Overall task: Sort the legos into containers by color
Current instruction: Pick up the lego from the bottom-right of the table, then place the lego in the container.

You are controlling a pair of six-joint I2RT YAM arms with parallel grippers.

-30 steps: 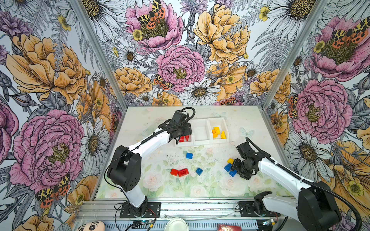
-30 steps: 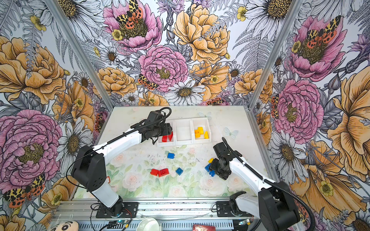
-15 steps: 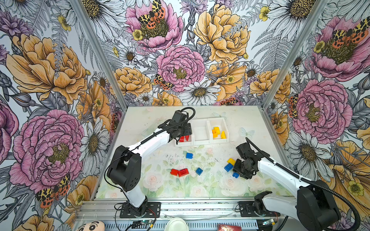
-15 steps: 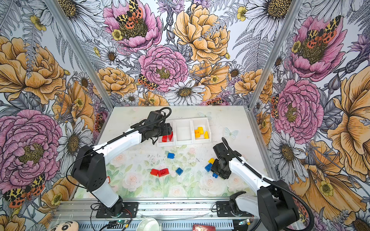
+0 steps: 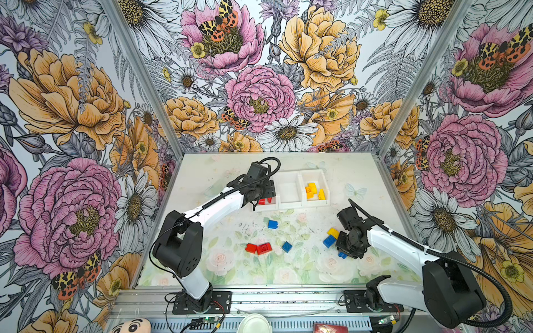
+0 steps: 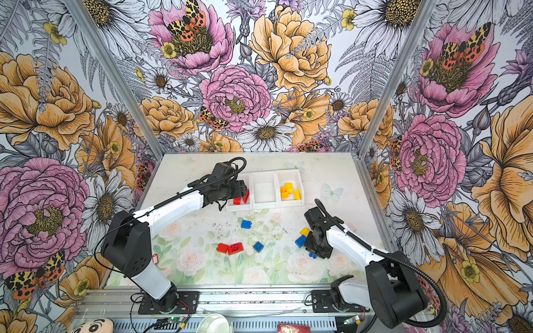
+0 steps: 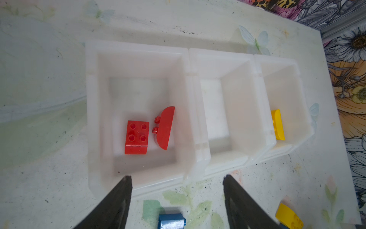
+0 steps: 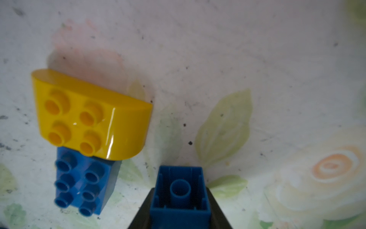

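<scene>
The right pincer [image 8: 181,198] is closed on a held blue brick [image 8: 180,190], one black finger against each side, and the brick's hollow underside faces the wrist camera. In a top view this pincer [image 5: 346,250] sits at the lower right of the table [image 5: 202,178], with the held blue brick [image 5: 342,255] peeking out under it. Whether that brick touches the table cannot be told. Just beside it lie a rounded yellow brick [image 8: 89,115] and a long blue brick [image 8: 83,184], touching each other, studs up.

The left pincer [image 7: 177,176] is open, its fingers [image 7: 118,198] wide apart and holding nothing. It hangs over the near rim of the white tray [image 7: 138,47], at the bin that holds two red bricks [image 7: 136,136]. In both top views the tray stands at the upper middle of the table, with yellow bricks [image 5: 313,190] in its right-hand bin.

Loose on the middle of the table lie a square blue brick [image 5: 272,224], a tilted blue brick [image 5: 286,246] and a red pair [image 5: 258,248] lying side by side.
</scene>
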